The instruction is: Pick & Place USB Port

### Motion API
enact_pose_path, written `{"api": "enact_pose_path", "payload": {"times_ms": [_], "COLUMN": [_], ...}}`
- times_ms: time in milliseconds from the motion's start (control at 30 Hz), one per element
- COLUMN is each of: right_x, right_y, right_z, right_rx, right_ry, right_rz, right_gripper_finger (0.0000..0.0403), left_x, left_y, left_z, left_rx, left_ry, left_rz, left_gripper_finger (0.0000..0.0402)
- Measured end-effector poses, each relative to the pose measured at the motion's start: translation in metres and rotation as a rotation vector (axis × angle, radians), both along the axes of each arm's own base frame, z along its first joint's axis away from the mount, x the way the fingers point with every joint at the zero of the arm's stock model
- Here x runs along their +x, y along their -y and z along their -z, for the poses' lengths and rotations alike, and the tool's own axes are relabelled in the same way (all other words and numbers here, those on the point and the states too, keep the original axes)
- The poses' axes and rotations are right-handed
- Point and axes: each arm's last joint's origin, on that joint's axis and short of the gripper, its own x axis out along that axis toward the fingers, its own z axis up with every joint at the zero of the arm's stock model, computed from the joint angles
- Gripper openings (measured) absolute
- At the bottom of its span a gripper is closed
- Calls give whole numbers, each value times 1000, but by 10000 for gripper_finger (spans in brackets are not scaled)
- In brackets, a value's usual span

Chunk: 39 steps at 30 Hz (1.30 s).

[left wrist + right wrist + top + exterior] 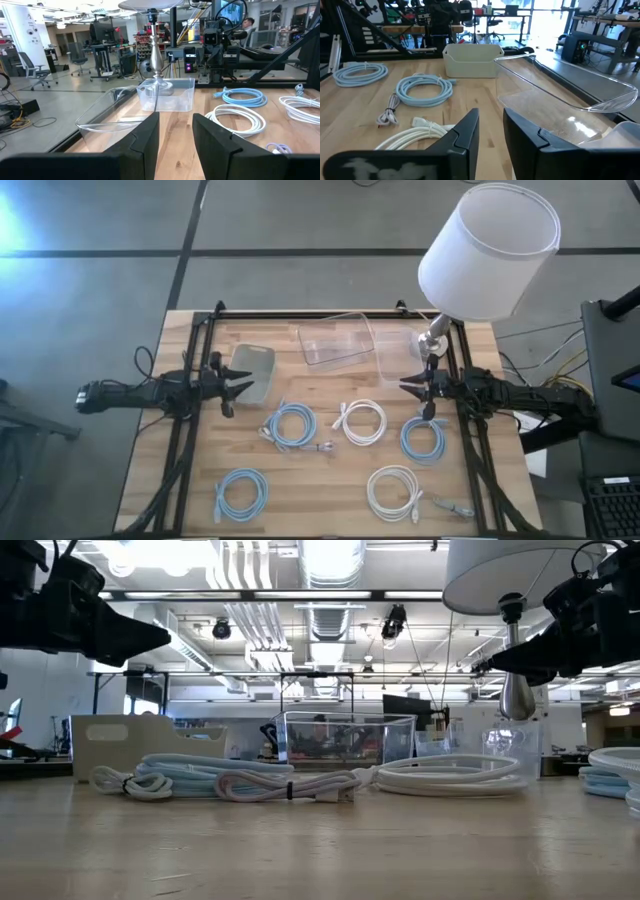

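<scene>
Several coiled cables lie flat on the wooden table: a blue coil (293,423), a white coil (362,421), a blue coil (422,438), another blue coil (241,492) and a white coil (395,490). My left gripper (245,387) (176,117) hovers open above the table's left side, next to the pale bin (255,370). My right gripper (405,387) (491,114) hovers open above the right side, pointing toward the middle. Neither gripper holds anything. In the right wrist view a blue coil (422,90) and a white cable (415,135) lie ahead of the fingers.
A clear bin (335,340) and a second clear bin (395,350) stand at the far side of the table, with the pale bin to their left. A lamp with a white shade (490,250) stands at the far right corner. Black frame rails (195,380) run along both sides.
</scene>
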Motion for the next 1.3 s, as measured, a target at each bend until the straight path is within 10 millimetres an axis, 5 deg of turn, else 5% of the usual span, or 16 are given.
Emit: {"api": "enact_pose_path", "payload": {"times_ms": [1300], "right_x": [0], "right_y": [0], "right_z": [0], "right_rx": [0], "right_ry": [0], "right_rz": [1], "right_gripper_finger": [69], "left_x": [0], "left_y": [0], "left_z": [0], "left_rx": [0], "left_ry": [0], "left_rz": [0], "left_gripper_finger": [122]}}
